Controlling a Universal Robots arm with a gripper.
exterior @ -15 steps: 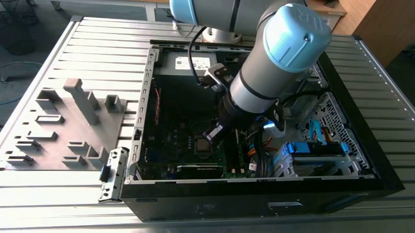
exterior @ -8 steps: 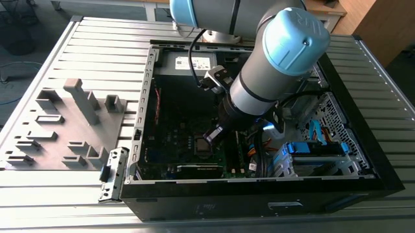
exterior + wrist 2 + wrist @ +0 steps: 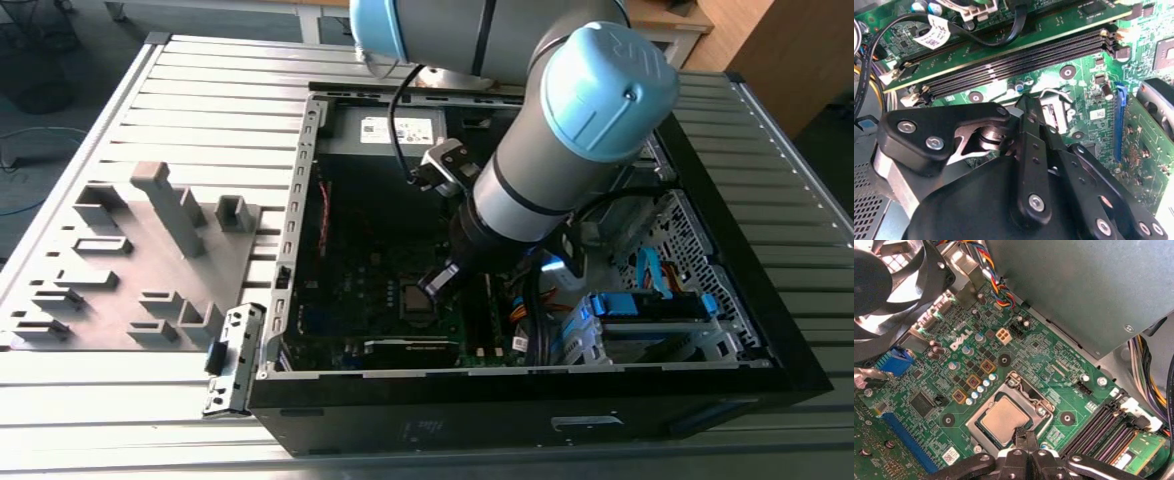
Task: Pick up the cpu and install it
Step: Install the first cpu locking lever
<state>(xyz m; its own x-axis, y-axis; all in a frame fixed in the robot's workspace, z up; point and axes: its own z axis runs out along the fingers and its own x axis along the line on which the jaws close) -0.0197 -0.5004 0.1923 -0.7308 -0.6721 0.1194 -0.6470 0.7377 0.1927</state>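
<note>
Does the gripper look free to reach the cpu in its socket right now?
Probably yes. The gripper sits at the edge of the cpu, which lies in the open socket with nothing over its top.

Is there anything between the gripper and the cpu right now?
Nothing visible. In the first wrist view the cpu lies flat in the motherboard socket, and the gripper sits right at its edge, with no cable or part between them.
</note>
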